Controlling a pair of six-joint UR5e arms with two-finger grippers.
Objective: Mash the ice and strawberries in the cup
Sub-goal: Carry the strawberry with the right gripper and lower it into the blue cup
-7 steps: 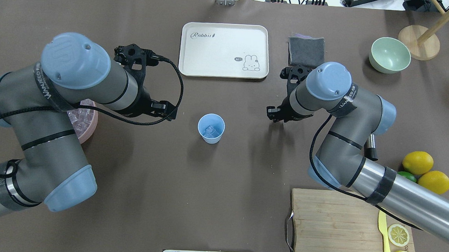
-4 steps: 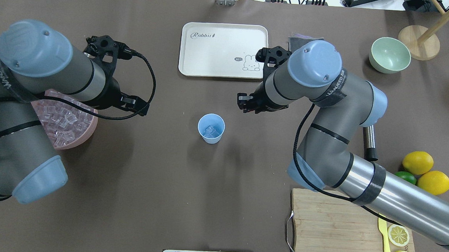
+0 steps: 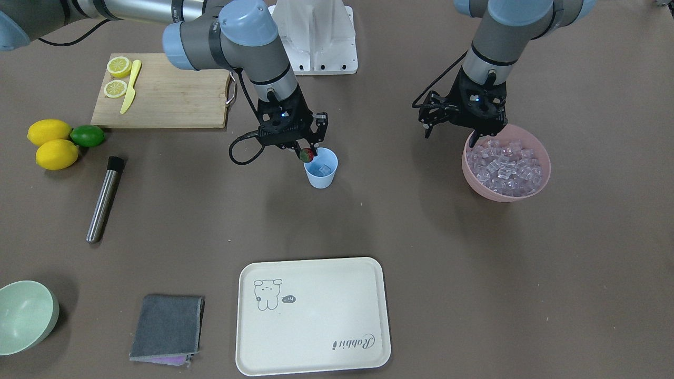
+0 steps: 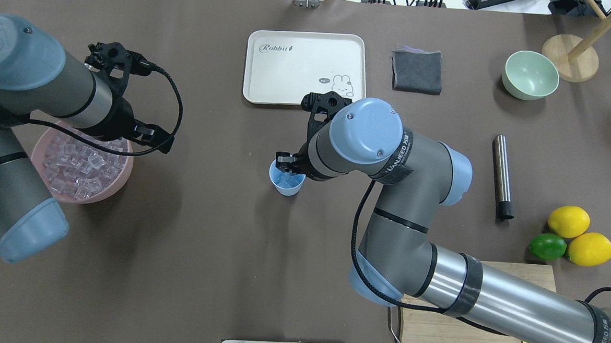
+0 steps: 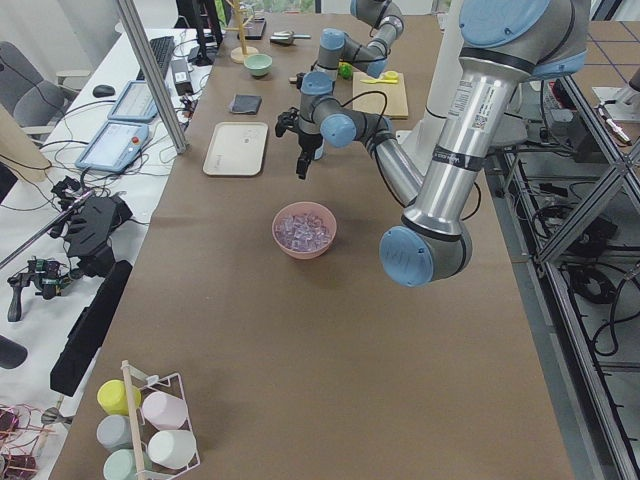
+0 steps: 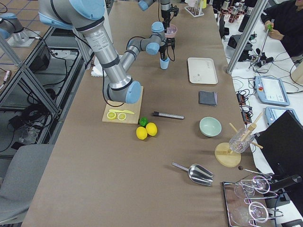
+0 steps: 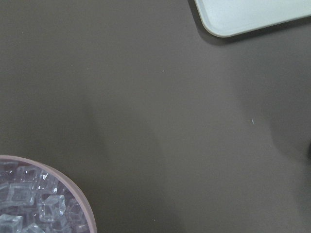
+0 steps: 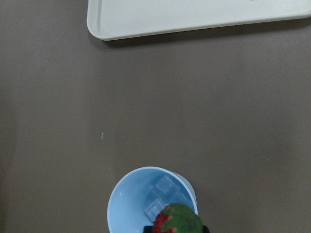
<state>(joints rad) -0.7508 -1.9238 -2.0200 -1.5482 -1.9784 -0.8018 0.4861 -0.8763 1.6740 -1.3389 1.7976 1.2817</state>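
Observation:
The light blue cup [image 3: 321,180] [image 4: 285,187] stands mid-table with a few clear ice cubes [image 8: 163,187] inside. My right gripper [image 3: 306,153] hangs at the cup's rim, shut on a red strawberry [image 3: 306,155] with a green cap [image 8: 179,221], not yet centred over the cup's opening [image 8: 127,204]. From overhead the right wrist hides the fingers and part of the cup. My left gripper [image 3: 472,138] [image 4: 153,137] hovers over the edge of the pink bowl [image 3: 545,168], which is heaped with ice [image 3: 503,166] [image 7: 29,204]. No fingertips show in the left wrist view, so its fingers appear open and empty.
A cream tray [image 4: 252,93] lies beyond the cup. A steel muddler [image 4: 503,176], two lemons [image 4: 568,221] and a lime [image 4: 547,247] lie to the right, beside a cutting board [image 3: 163,100]. A grey cloth [image 4: 418,72] and pale green bowl [image 4: 530,74] sit at the back right.
My right arm swung left from beside the cup to its rim, carrying the strawberry. My left arm drew back left, uncovering the pink bowl of ice.

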